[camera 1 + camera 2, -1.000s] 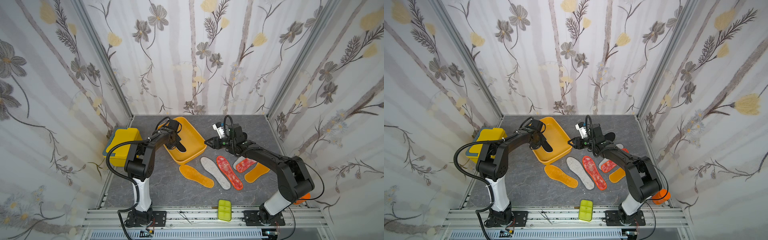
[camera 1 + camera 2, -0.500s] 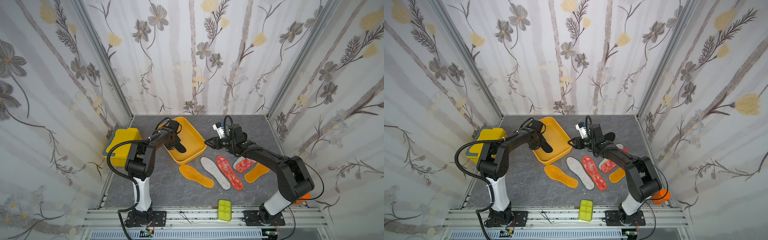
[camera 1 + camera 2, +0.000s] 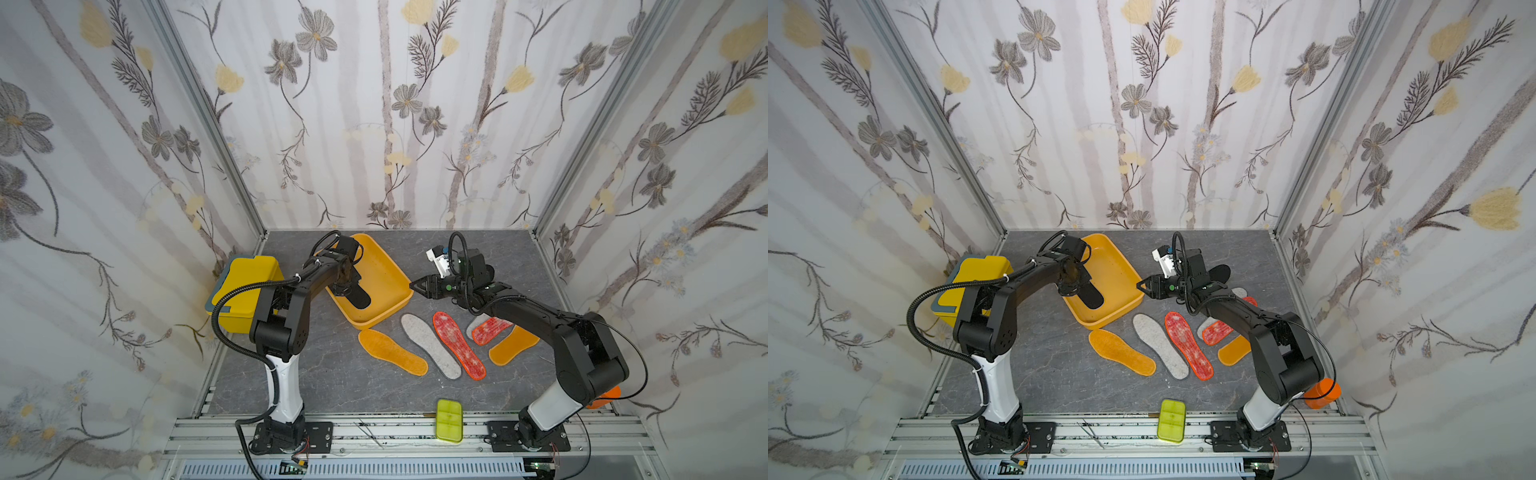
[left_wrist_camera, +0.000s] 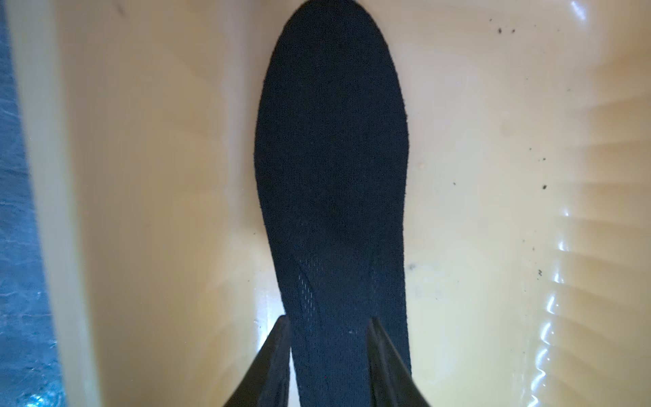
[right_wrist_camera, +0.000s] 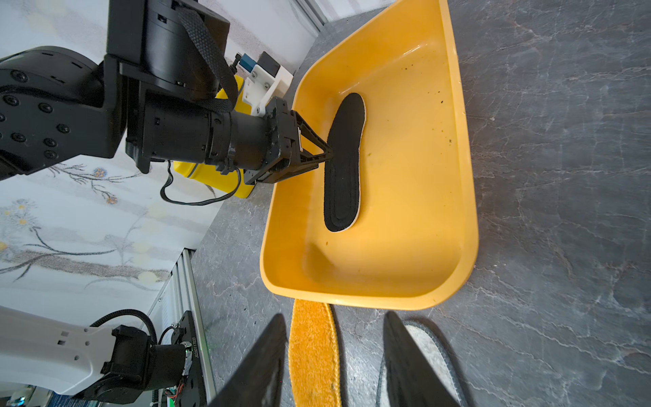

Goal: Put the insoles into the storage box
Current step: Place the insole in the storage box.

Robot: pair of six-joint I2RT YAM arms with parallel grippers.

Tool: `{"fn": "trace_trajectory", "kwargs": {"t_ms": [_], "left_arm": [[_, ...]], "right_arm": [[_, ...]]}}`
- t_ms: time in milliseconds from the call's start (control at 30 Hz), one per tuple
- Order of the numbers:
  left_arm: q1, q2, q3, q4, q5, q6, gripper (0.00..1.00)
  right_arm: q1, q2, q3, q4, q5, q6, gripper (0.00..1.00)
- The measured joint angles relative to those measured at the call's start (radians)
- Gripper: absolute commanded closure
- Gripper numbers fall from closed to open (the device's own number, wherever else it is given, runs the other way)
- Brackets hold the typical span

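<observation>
- One black insole (image 3: 358, 297) lies flat in the one storage box (image 3: 384, 270).
- On the tabletop (image 3: 332, 374) we count seven more: orange-yellow pair (image 3: 392, 352), grey felt pair (image 3: 430, 345), red mottled pair (image 3: 459, 345), second black insole (image 3: 1220, 272).
- Left pincer (image 4: 327, 319), over the boxed insole's middle, and right pincer (image 5: 334, 314) both stand part open, empty.

Only one line of print can be read, and it shows in the right wrist view. It is a white code (image 5: 194, 347) on the black housing (image 5: 141, 356) at the foot of the left arm (image 5: 53, 345). The characters run sideways in that picture, along the housing's edge. They look like "J5260117033", a letter followed by a row of digits. The print is small, and the second character may be an S rather than a 5. In both top views the housing is too small for any print to be made out.
</observation>
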Motion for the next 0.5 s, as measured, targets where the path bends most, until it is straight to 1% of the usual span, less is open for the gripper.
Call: {"fn": "trace_trajectory", "kwargs": {"t_ms": [167,267,367,433,500], "left_arm": [[0.001,-0.002,0.019,-0.012,-0.002,0.003,0.58],[-0.002,-0.031,0.032,-0.017,0.002,0.006,0.53],[-0.009,-0.103,0.045,0.003,0.018,0.019,0.45],[-0.015,-0.159,0.032,0.05,0.062,0.026,0.36],[-0.019,-0.219,-0.002,0.109,0.111,0.024,0.26]], "right_arm": [[-0.006,-0.008,-0.004,-0.001,0.004,0.0,0.51],[-0.024,-0.037,-0.015,-0.005,0.023,0.016,0.44],[-0.071,-0.098,-0.027,-0.019,0.088,0.054,0.33],[-0.109,-0.124,-0.037,-0.029,0.137,0.076,0.29],[-0.149,-0.144,-0.05,-0.056,0.216,0.097,0.22]]}}
